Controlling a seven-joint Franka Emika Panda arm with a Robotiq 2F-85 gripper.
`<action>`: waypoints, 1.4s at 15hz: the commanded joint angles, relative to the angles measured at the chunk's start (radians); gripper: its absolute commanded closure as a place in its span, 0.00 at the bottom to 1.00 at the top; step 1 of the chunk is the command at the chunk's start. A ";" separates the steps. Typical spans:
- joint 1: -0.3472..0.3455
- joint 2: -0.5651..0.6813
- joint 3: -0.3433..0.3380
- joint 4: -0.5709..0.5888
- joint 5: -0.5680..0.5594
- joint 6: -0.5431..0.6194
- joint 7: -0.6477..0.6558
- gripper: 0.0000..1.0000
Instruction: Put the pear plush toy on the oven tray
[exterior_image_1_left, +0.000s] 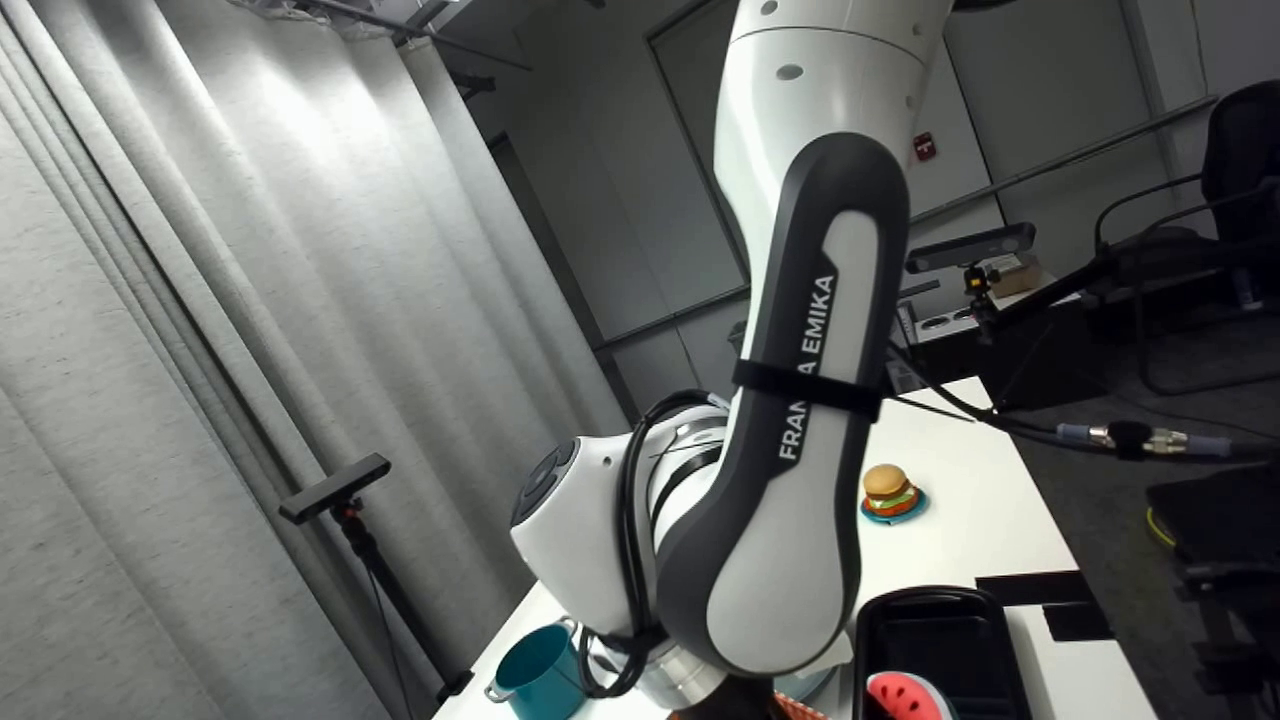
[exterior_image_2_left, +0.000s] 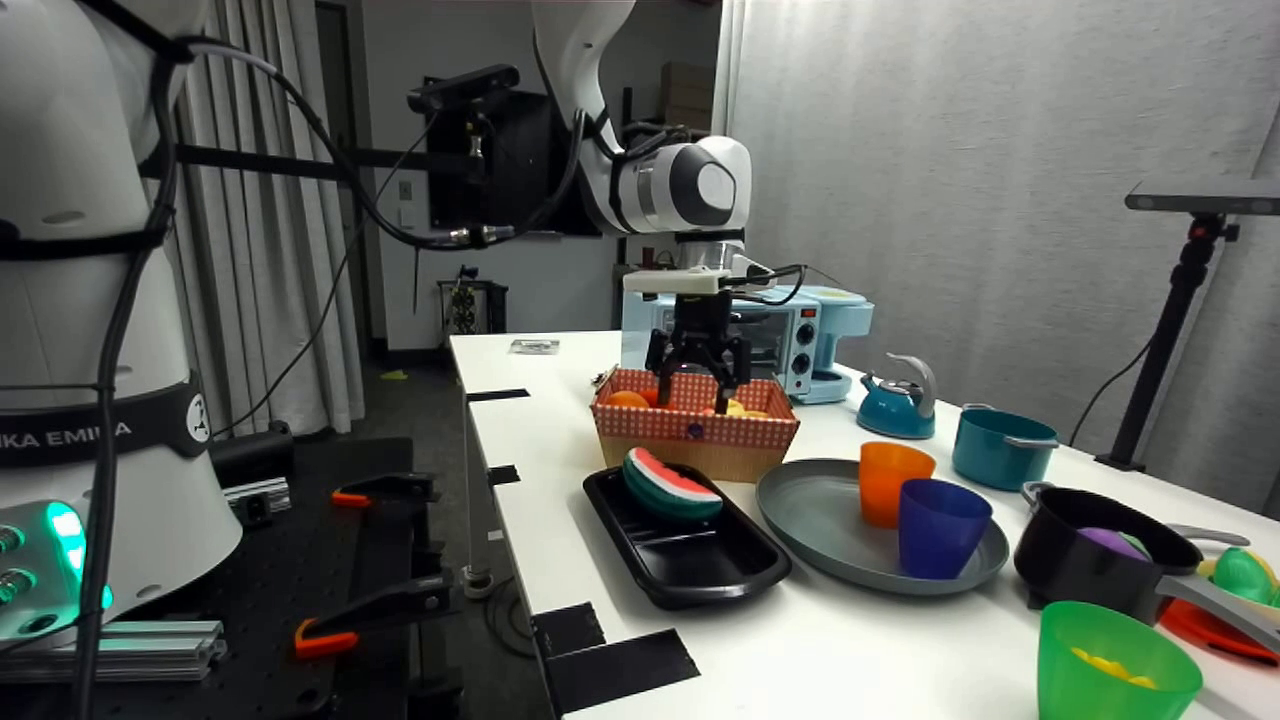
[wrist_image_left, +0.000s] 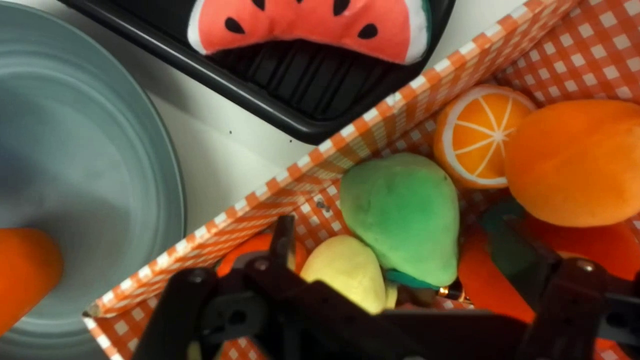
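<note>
In the wrist view the pear plush toy (wrist_image_left: 402, 215), a green rounded lump, lies in the checked basket (wrist_image_left: 370, 120), against a pale yellow toy (wrist_image_left: 345, 270). My gripper (exterior_image_2_left: 694, 394) points down into this basket in an exterior view, jaws wide apart. Nothing is held between its fingers (wrist_image_left: 284, 240); the pear lies beyond them in the wrist view. The basket wall hides the pear in that exterior view. The oven tray (exterior_image_2_left: 700, 565), black with a low rim, stands beside the basket with a watermelon toy (exterior_image_2_left: 665, 490) at one end.
Other toy fruit, including an orange one (wrist_image_left: 575, 160), fills the basket. Alongside the tray is a grey plate (exterior_image_2_left: 800, 520) with an orange cup (exterior_image_2_left: 892, 480) and a purple cup (exterior_image_2_left: 940, 530). Behind the basket stands a blue toaster oven (exterior_image_2_left: 770, 340); a kettle (exterior_image_2_left: 897, 408) is nearby.
</note>
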 joint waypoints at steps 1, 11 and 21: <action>-0.018 0.017 -0.001 -0.008 0.046 0.039 -0.023 0.00; -0.023 0.075 -0.002 0.003 0.075 0.067 -0.023 0.08; -0.013 0.076 -0.004 0.002 0.068 0.061 -0.011 0.88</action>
